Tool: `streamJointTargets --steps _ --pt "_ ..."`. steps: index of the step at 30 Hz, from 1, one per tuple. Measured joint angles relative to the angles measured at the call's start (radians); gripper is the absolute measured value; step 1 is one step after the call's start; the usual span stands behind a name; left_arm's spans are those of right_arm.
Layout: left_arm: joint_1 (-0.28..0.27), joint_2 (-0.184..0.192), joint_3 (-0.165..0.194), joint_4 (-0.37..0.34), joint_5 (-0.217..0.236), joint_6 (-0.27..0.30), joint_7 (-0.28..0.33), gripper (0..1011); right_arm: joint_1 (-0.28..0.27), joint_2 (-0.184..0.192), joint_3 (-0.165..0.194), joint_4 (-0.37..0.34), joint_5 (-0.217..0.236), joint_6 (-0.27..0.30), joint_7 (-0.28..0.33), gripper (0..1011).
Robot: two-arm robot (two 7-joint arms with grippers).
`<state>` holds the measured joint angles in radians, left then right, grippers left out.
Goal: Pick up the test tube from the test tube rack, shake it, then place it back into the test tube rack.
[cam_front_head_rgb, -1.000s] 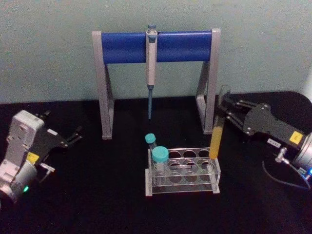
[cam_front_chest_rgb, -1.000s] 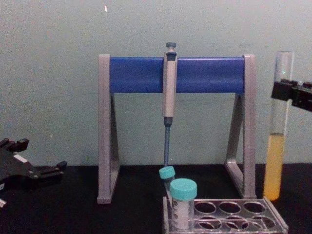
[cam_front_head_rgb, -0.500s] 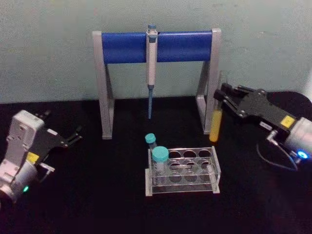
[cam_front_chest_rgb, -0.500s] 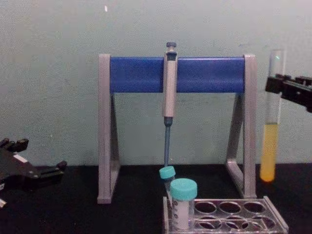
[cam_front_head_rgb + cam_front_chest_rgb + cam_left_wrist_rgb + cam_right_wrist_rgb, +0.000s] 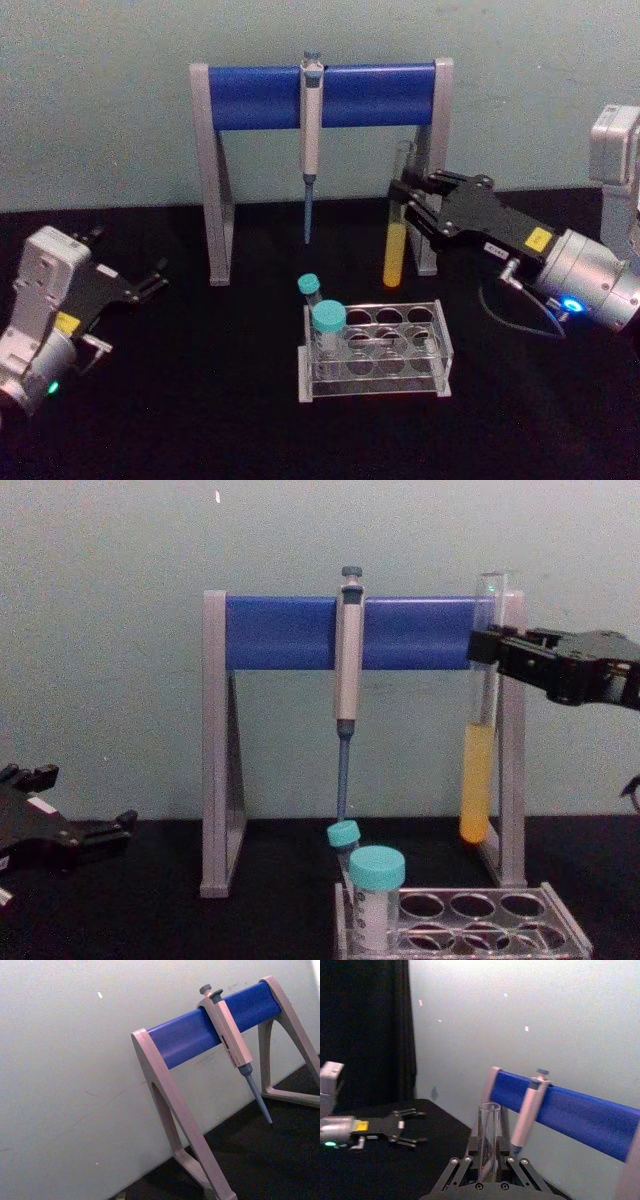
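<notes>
Glass test tube (image 5: 396,250): off the rack and in the air, near upright with its open mouth on top; the head view puts it behind the rack, between the pipette tip and the stand's right leg.
Liquid: yellow, filling the lower part of the tube; in the chest view (image 5: 480,730) its rounded bottom hangs well above the rack's top.
Right claw (image 5: 405,195): reaches in from the right and is closed on the clear upper part of the tube, above the liquid line; the right wrist view has the tube (image 5: 488,1130) standing up between the fingers (image 5: 470,1152).
Test tube rack (image 5: 443,350): low and clear, on the black table (image 5: 200,420) in front of the stand; the holes on its right side are empty.
Teal-capped vials (image 5: 328,325): two – both at the left end of the rack, one behind the other.
Stand (image 5: 260,97): grey legs and a blue crossbar, at the back by the wall.
Pipette (image 5: 310,140): hangs from the middle of the crossbar, tip down.
Left claw (image 5: 155,278): low at the left of the table, well apart from the rack, fingers spread and holding nothing.
</notes>
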<state>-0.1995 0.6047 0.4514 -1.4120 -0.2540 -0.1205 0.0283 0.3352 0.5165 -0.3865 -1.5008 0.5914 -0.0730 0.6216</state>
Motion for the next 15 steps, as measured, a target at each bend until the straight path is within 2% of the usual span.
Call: streamJointTargets --steps 9,15 --pt "0.000 0.000 0.000 0.000 0.000 0.000 0.000 1001 -0.010 0.016 -0.017 -0.029 0.051 0.001 0.055 227" --pt "0.000 0.000 0.000 0.000 0.000 0.000 0.000 1001 -0.041 0.055 -0.014 -0.069 0.086 0.002 0.075 227"
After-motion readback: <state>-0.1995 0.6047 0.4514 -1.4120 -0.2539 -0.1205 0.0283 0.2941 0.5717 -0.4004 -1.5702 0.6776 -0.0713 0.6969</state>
